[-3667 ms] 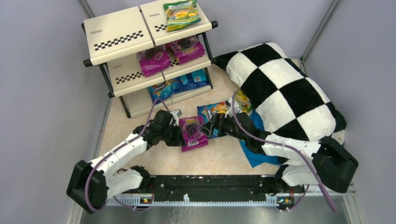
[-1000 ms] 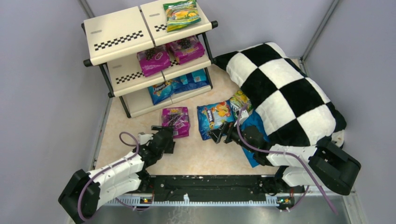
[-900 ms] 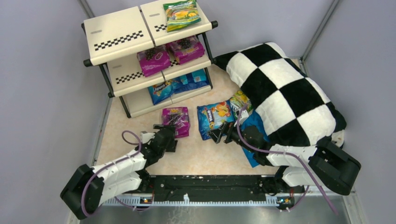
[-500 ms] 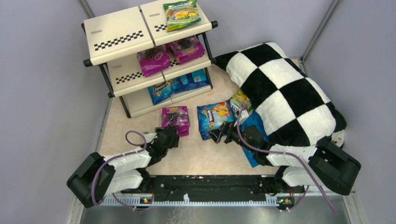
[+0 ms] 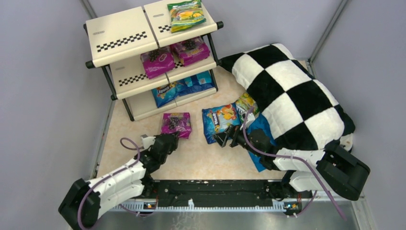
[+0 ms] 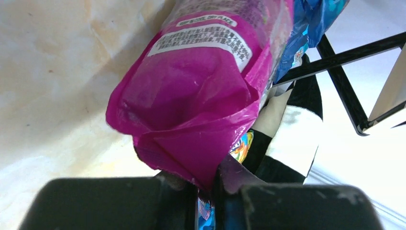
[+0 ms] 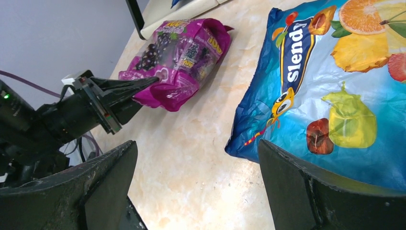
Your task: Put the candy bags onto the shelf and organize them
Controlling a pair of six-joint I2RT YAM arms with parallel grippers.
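Observation:
A magenta-purple candy bag lies on the floor in front of the shelf. My left gripper is shut on its near seam. The left wrist view shows the bag pinched between my left gripper's fingers. My right gripper is open and empty, just short of a blue candy bag, with one finger beside that bag's near edge. A green-yellow bag sticks out from under the pillow. The shelf holds a green-yellow bag on top, two purple bags in the middle and blue bags at the bottom.
A large black-and-white checkered pillow fills the right side. A plain blue cloth lies under its near edge, by my right arm. Grey walls close in left, right and behind. Bare floor lies between the two arms.
My left arm set the purple bag down in front of the shelf, drew back, then closed on its near seam. The bag now looks bunched toward the shelf. My right arm stayed still over the last second.

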